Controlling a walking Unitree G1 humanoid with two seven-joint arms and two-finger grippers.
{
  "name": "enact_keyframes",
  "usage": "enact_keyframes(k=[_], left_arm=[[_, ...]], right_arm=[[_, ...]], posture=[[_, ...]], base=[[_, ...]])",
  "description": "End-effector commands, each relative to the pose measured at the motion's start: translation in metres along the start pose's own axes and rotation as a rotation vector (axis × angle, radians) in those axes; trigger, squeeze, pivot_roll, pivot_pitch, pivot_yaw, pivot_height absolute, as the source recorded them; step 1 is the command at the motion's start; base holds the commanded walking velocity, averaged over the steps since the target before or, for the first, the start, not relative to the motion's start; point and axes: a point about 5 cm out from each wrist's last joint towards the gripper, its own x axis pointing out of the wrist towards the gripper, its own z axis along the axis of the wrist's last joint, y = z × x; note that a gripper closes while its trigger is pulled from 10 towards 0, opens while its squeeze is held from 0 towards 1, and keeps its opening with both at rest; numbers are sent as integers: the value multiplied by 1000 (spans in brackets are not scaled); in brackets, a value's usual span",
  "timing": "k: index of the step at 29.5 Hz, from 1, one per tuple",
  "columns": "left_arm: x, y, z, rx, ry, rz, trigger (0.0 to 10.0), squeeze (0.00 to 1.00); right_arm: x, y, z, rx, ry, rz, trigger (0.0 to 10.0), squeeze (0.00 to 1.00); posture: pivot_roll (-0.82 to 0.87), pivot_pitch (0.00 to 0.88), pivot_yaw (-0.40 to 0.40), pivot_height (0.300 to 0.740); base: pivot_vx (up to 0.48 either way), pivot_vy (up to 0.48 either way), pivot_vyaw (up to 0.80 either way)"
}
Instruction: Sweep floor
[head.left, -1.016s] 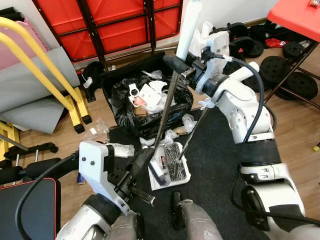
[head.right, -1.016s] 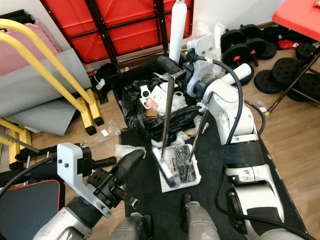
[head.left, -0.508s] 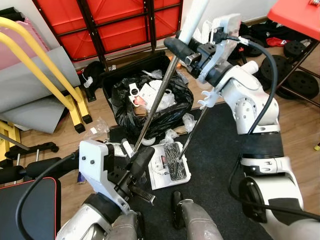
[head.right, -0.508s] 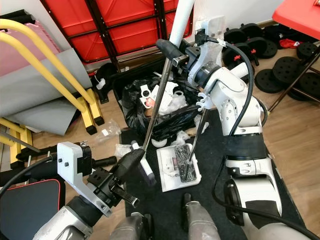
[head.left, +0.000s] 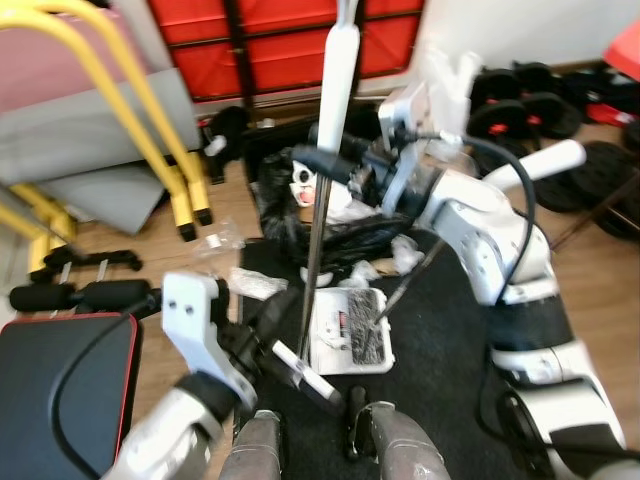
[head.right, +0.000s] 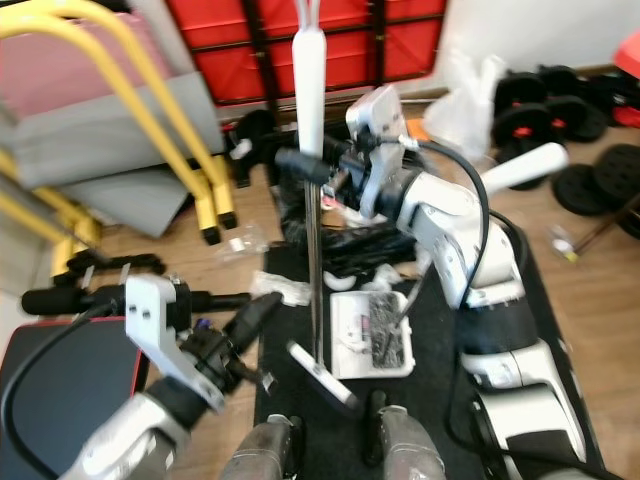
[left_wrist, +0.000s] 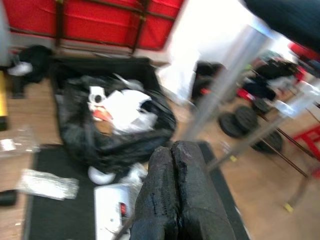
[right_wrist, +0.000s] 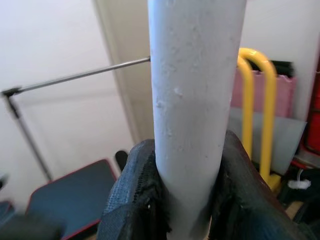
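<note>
While our right gripper (right_wrist: 187, 187) clamps the broom handle (head.left: 318, 230) upright at frame centre for leverage | left gripper (left_wrist: 172, 200) pinched closed on nothing, lower left | dustpan (head.left: 352, 330) flat on the mat (head.left: 440, 340) below the trash bag (head.left: 340, 235), ready to catch debris.

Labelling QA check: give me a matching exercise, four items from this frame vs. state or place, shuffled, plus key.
1 right gripper
2 dustpan
3 bin bag
4 left gripper

a lying on the black mat
b clamped on the white broom handle
c holding white litter
d fingers pressed together

Pairs: 1-b, 2-a, 3-c, 4-d
</note>
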Motion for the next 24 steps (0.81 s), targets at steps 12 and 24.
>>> enact_keyframes(k=[12, 24], left_arm=[[11, 25, -3, 46, -21, 85, 10000, 0], [21, 35, -14, 81, 16, 79, 10000, 0]], right_arm=[[-13, 30, -12, 4, 26, 178, 10000, 0], [-24, 33, -23, 7, 91, 238, 10000, 0]], posture=[[-62, 45, 34, 740], [-64, 0, 46, 740]], base=[[80, 0, 739], [0, 0, 731]])
